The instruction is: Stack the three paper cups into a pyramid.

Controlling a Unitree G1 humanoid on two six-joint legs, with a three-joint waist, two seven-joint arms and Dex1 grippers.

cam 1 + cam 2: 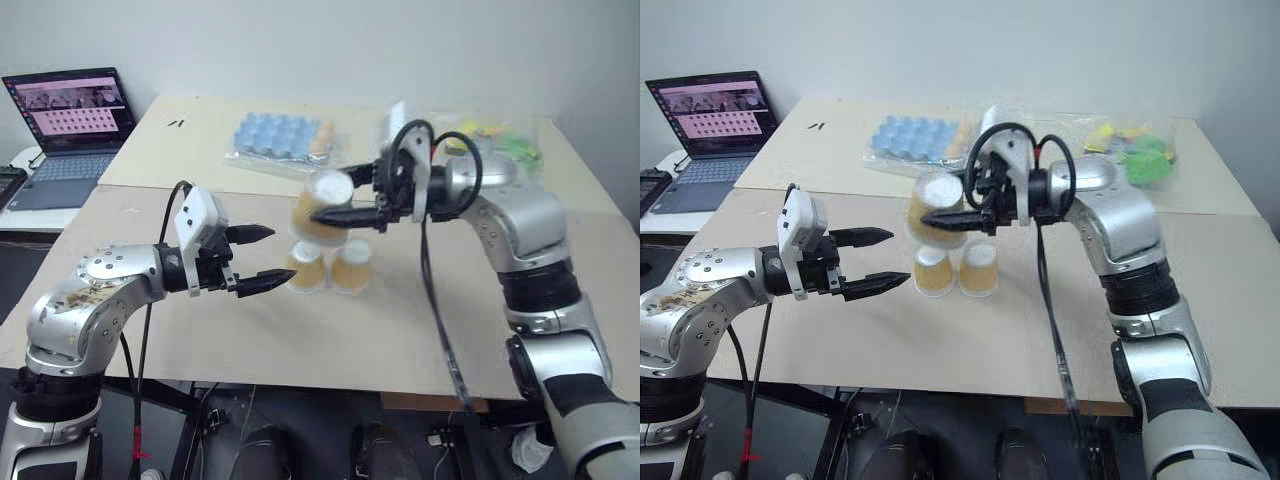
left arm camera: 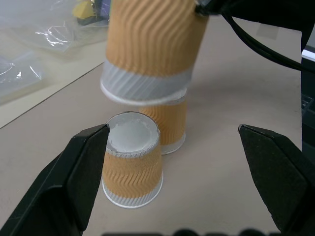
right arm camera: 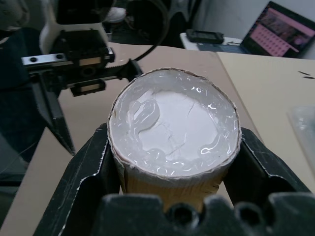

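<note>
Your right claw (image 1: 940,217) is clamped on one cup (image 1: 936,208), above two base cups (image 1: 955,270) mid-desk (image 1: 940,340); left claw (image 1: 872,262) apart, beside them. Laptop (image 1: 710,125) at far-left corner.

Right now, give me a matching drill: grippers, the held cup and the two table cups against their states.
Things:
1. left gripper
2. right gripper
3. held cup
4. base cups

States:
A. upside down, side by side on the table
B. open, holding nothing
C. in the air above the other two
D. shut on a cup

Pairs: 1-B, 2-D, 3-C, 4-A
</note>
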